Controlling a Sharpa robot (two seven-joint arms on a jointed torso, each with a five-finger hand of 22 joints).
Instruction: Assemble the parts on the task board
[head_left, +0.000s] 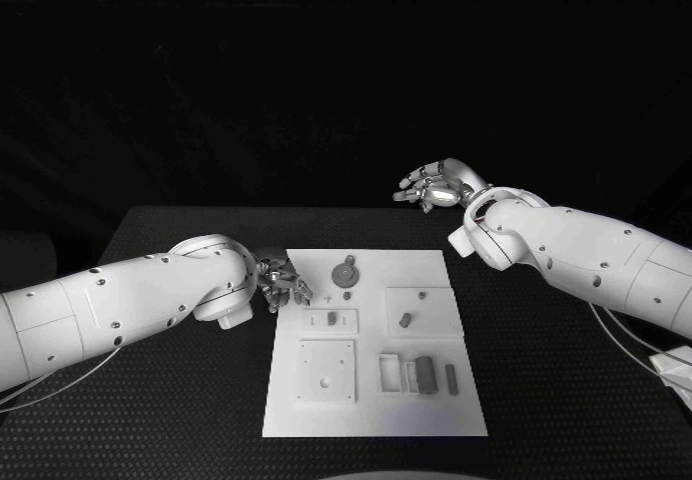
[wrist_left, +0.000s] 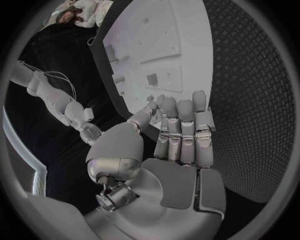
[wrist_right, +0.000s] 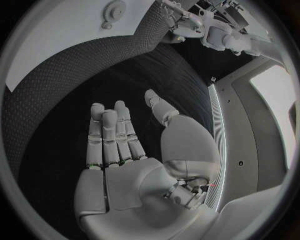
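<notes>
The task board is a flat white rectangular plate lying in the middle of the bench, its long axis running from the near edge toward the far edge. Its surface carries raised square and rectangular blocks with small holes. The parts are small grey pieces: a round disc with a tab at the far end, a short peg on the right-hand square block, a small block left of centre, and two upright oblong bars side by side near the right near corner, their long axes parallel to the board's.

The bench surface is black with a fine diamond-pattern texture.

The left robot hand hovers just beside the board's far left edge, metallic fingers extended close together, holding nothing. The right robot hand is raised beyond the far right of the board, well apart from it, fingers loosely extended, empty.
</notes>
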